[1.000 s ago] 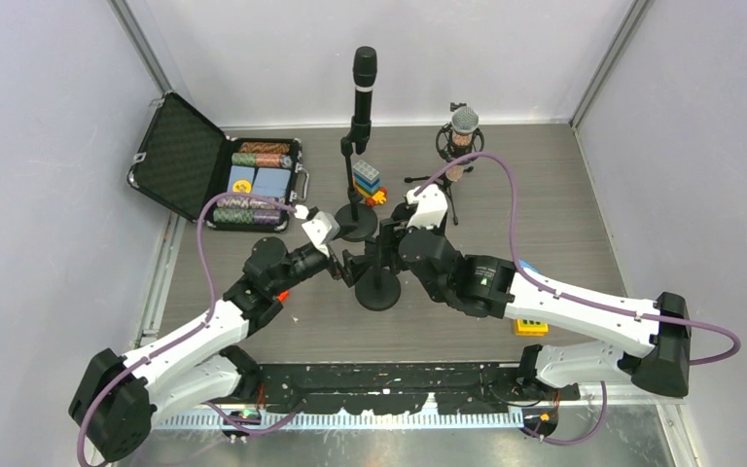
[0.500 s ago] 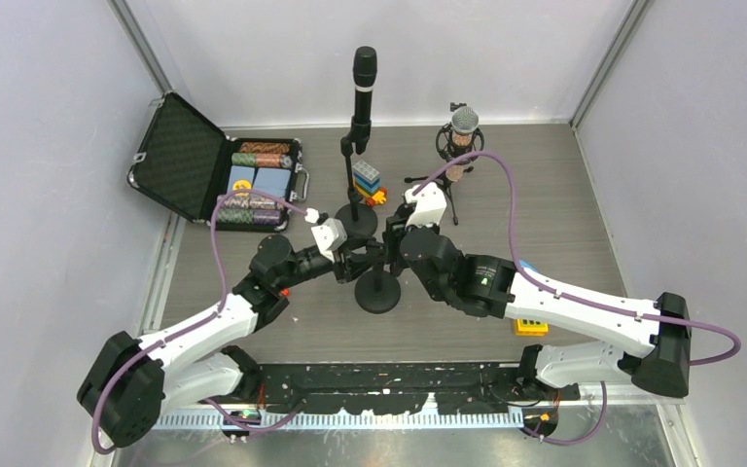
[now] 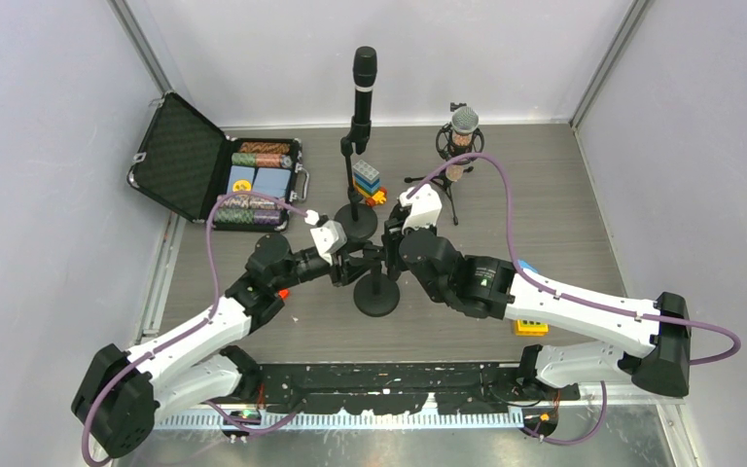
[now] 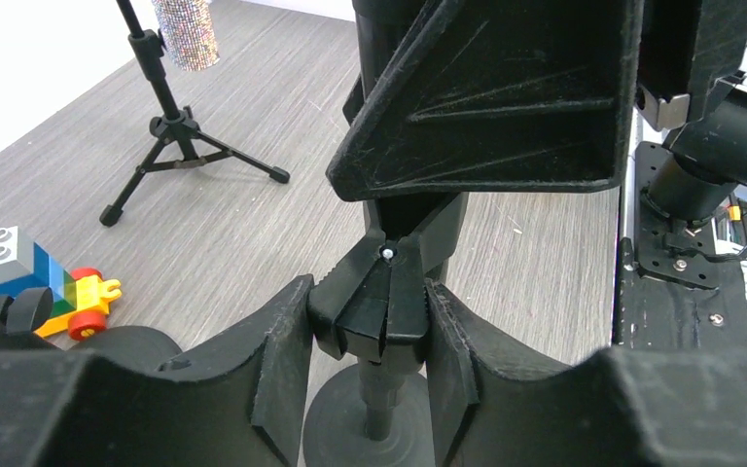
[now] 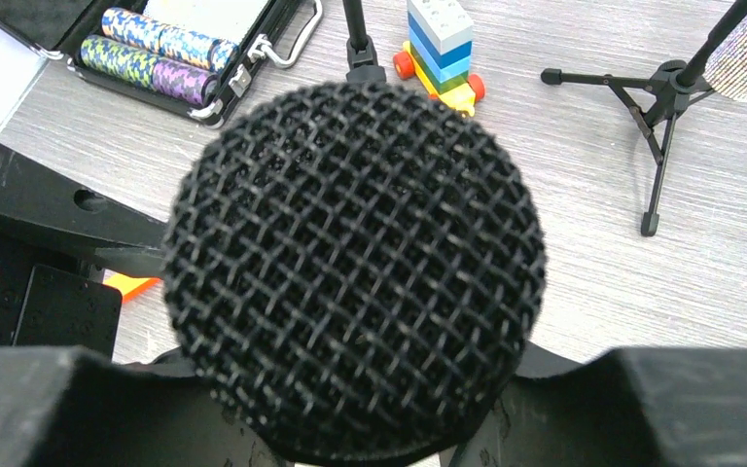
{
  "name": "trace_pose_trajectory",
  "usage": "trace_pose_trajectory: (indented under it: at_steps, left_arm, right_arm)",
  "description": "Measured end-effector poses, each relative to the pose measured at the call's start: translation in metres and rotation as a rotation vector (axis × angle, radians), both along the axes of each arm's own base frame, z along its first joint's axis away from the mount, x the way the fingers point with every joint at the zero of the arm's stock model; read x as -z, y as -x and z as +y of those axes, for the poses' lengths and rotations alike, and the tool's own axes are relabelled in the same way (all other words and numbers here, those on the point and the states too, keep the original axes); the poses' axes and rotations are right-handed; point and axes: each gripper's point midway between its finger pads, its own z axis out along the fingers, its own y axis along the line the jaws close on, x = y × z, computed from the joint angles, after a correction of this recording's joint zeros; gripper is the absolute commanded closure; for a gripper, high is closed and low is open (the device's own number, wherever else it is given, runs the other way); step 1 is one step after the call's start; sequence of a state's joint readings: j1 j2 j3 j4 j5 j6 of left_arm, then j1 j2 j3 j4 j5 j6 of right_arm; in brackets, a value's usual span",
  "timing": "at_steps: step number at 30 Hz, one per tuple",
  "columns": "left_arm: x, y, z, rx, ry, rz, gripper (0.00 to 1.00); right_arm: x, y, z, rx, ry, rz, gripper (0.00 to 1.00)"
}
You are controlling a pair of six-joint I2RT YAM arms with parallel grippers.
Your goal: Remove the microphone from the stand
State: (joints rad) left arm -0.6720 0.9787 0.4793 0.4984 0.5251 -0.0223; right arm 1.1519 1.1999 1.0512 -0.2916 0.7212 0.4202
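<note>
A short black stand with a round base (image 3: 377, 295) rises mid-table between my two arms. In the left wrist view my left gripper (image 4: 368, 313) is shut on the stand's clip (image 4: 386, 304), one finger pressed against each side, with the pole (image 4: 381, 404) below. The microphone's black mesh head (image 5: 355, 263) fills the right wrist view. My right gripper (image 5: 360, 433) is shut on the microphone body just under the head. From above, my left gripper (image 3: 354, 263) and right gripper (image 3: 389, 249) meet over the stand and hide the microphone.
A tall black microphone on a round-based stand (image 3: 363, 73) and a silver microphone on a tripod (image 3: 464, 122) stand behind. A toy block car (image 3: 368, 180) sits between them. An open case of poker chips (image 3: 243, 180) lies at the left, a yellow piece (image 3: 530, 327) by the right arm.
My left arm has shifted slightly and its gripper has shut on the stand's clip. My right gripper has shut on the microphone.
</note>
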Motion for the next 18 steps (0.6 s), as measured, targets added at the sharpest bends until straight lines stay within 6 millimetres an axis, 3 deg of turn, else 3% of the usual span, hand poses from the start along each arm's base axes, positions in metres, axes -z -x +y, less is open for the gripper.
trace_pose_trajectory:
  at_steps: [4,9,16,18]
  left_arm:
    - [0.0005,0.001,0.0013,-0.001,-0.01,0.004,0.65]
    - [0.0007,0.0009,0.0014,-0.001,-0.016,0.007,0.57]
    - [0.0009,0.0009,0.0014,0.0,-0.018,0.006,0.75]
    - [0.0009,0.0011,0.0016,0.0,-0.02,0.004,0.7]
  right_arm:
    - [0.0015,0.0003,0.0003,-0.013,0.023,-0.004,0.65]
    - [0.0022,0.0001,0.0003,-0.028,0.051,-0.013,0.65]
    - [0.0024,0.0002,0.0011,-0.045,0.076,-0.02,0.65]
    - [0.0025,0.0003,0.0013,-0.048,0.078,-0.02,0.66]
